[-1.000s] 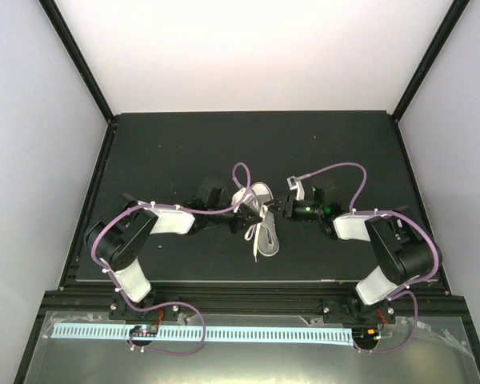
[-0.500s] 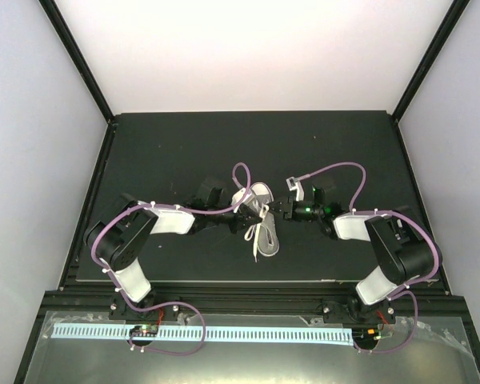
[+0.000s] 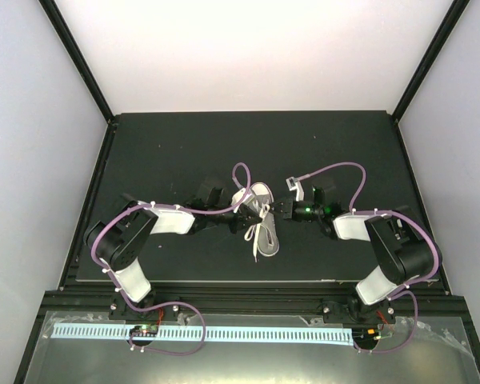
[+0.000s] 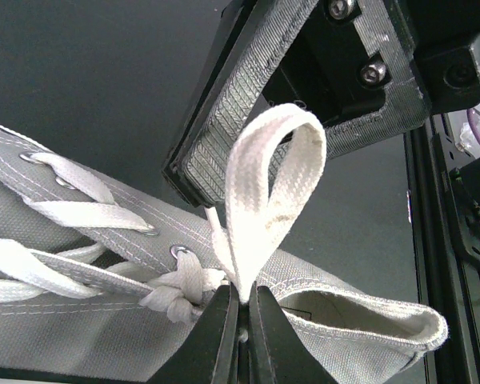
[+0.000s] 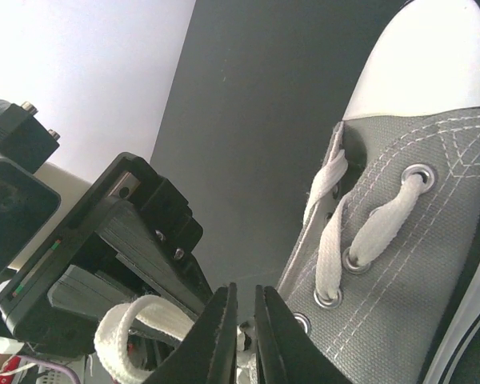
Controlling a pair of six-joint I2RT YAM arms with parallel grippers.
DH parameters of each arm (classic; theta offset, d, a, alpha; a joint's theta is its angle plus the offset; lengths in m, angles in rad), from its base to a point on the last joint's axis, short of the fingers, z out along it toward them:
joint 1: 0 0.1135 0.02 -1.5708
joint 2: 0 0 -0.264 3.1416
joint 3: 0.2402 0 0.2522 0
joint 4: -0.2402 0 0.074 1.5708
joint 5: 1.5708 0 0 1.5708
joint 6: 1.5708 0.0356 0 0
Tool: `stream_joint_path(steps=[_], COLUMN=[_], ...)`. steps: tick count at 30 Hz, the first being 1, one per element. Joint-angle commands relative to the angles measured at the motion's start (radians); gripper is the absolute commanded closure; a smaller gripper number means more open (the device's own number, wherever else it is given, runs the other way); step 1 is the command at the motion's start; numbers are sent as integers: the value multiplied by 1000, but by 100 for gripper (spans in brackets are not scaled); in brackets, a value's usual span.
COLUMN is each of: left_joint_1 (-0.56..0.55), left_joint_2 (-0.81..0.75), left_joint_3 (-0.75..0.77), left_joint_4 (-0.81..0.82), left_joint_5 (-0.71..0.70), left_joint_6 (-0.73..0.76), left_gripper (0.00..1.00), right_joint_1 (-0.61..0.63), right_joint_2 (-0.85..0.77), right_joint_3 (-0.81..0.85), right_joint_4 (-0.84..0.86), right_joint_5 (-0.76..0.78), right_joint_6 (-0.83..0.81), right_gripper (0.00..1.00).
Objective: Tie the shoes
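Observation:
The grey canvas shoe with a white toe cap lies mid-table, its long white laces trailing toward me. My left gripper is at the shoe's left side. In the left wrist view it is shut on the base of a white lace loop that stands up beside the knot. My right gripper is at the shoe's right side. In the right wrist view its jaws are nearly closed with a bit of white lace between them, next to the eyelets.
The black mat covers the table inside white walls. A black frame rail runs along the near edge. Purple cables arc over both arms. The two grippers sit close together over the shoe.
My right gripper has nearly closed its jaws. The left gripper still holds the loop and the shoe has not moved.

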Motion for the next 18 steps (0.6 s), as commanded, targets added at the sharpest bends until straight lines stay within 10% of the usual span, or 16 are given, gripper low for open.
stream_joint_path(steps=[1,4,9,18], left_joint_1=[-8,-9,-6,23], left_joint_2=[-3,-6,-24,-107], left_joint_3=[26,28,21,-116], left_joint_4=[-5,-10,-26,149], left_joint_5=[35,29,-24,-116], left_joint_6=[16,11,-22,-203], left_gripper=[98,95,55,42], right_joint_1=[0,-1,-4,-64], right_joint_2=[7,-5,-87,-182], right_joint_3=[7,-1,-21,-62], right_joint_4=[19,19,-15,-121], right_joint_5=[-7,6,105,208], right_joint_6=[-13,-10,-17,-37], right_gripper=[94,98,98,98])
